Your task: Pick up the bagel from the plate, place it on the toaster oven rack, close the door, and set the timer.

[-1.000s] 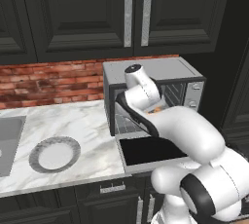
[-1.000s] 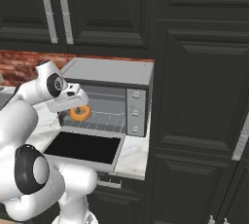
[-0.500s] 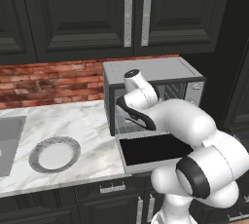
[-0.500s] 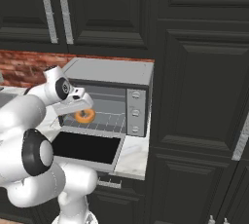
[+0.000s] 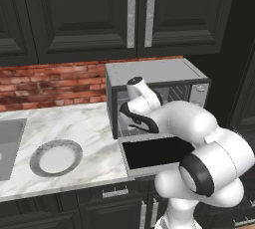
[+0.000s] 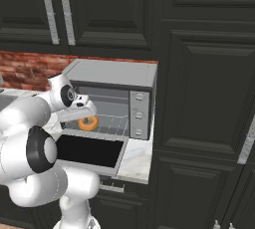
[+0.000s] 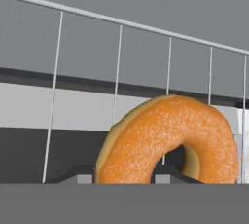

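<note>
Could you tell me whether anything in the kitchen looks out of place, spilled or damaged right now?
Nothing stands out. The bagel is held in the fingers inside the toaster oven, above the rack. The door hangs open and flat, the plate sits bare on the marble counter, and I see no spills or damage.

Pretty dark kitchen overall, near-black paneled upper cabinets (image 5: 74, 14) with silver bar handles (image 5: 132, 14), a red brick backsplash (image 5: 50, 84) under them, a white marbled countertop (image 5: 84, 128) with a grey sink (image 5: 9, 146) at its left end, and tall dark cabinets (image 6: 209, 73) on the right.
</note>
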